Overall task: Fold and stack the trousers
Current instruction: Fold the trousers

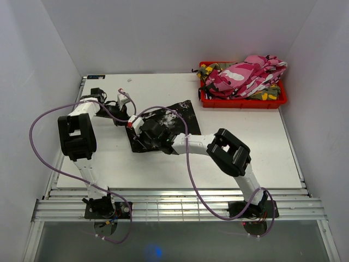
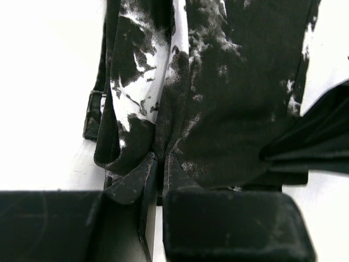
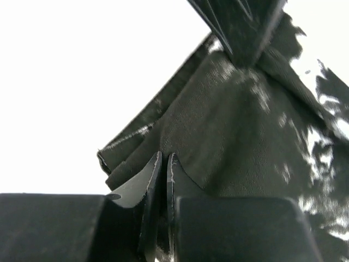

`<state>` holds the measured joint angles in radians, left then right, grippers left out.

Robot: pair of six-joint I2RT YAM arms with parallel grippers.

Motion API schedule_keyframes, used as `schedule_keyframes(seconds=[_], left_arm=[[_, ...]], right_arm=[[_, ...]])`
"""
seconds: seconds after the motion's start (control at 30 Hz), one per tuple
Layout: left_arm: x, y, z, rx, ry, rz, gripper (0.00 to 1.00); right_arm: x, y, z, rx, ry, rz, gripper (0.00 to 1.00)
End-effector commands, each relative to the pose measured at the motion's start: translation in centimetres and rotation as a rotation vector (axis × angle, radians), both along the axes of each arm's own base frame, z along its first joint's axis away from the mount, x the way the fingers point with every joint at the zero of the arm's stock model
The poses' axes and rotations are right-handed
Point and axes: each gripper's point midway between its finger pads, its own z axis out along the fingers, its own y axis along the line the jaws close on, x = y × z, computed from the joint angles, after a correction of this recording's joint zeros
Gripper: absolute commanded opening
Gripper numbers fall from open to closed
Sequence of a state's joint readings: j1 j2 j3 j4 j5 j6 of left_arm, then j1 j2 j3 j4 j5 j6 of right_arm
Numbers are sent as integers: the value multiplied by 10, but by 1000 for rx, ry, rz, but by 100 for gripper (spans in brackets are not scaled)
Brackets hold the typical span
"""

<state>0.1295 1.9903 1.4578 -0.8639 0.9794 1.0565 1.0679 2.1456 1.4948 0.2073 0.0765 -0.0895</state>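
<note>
The black trousers (image 1: pixel 175 116) with white splotches lie bunched on the middle of the white table (image 1: pixel 245 142). At their left end my left gripper (image 1: pixel 124 118) is shut on a fold of the cloth; in the left wrist view its fingertips (image 2: pixel 161 159) pinch the dark fabric (image 2: pixel 229 98). Just below and to the right of it, my right gripper (image 1: pixel 139 132) is also shut on an edge of the same trousers (image 3: pixel 234 136), with its jaws (image 3: pixel 164 159) pressed together at the hem. Pink-white camouflage trousers (image 1: pixel 245 73) and green-yellow camouflage trousers (image 1: pixel 270 94) are piled at the back right.
A red bin (image 1: pixel 240 103) at the table's back right corner holds the camouflage pile. White walls close in the table on three sides. Purple cables (image 1: pixel 41 117) loop off both arms, and a metal rail (image 1: pixel 174 207) runs along the near edge.
</note>
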Motion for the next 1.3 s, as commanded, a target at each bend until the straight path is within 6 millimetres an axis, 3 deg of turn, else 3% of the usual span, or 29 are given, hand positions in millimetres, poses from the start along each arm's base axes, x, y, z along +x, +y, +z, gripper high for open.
schedule_keyframes(seconds=[0.0,0.17,0.27,0.3,0.33,0.4,0.6,0.77,0.9,0.97,1.07,1.17,1.27], left_arm=[[31,26,15,35,-118,35,0],[72,66,28,78,-215,106,4],[85,82,38,86,-256,147,31],[87,85,45,84,-277,155,50],[87,87,49,82,-288,161,60],[84,91,58,82,-324,166,69],[51,90,74,72,-357,152,71],[-2,65,76,25,-339,111,73],[-25,49,64,5,-288,94,85],[-32,43,55,4,-262,84,87],[-32,38,50,20,-244,95,77],[-38,31,44,28,-221,89,55],[-44,24,38,40,-207,74,46]], right_arm=[[-17,-36,-26,-96,37,20,8],[-27,-46,-29,-100,63,27,8],[-30,-45,-28,-92,77,37,8],[-31,-44,-27,-89,79,40,8],[-30,-43,-26,-86,79,40,8],[-29,-42,-24,-83,84,36,8],[-22,-33,-13,-46,118,5,8],[-14,-31,-8,-26,169,-39,8],[-17,-27,1,12,218,-26,8],[-18,-26,6,32,242,-27,8],[-17,-26,14,56,266,-30,8],[-19,-23,21,86,298,-31,8],[-18,-20,25,104,318,-28,8]])
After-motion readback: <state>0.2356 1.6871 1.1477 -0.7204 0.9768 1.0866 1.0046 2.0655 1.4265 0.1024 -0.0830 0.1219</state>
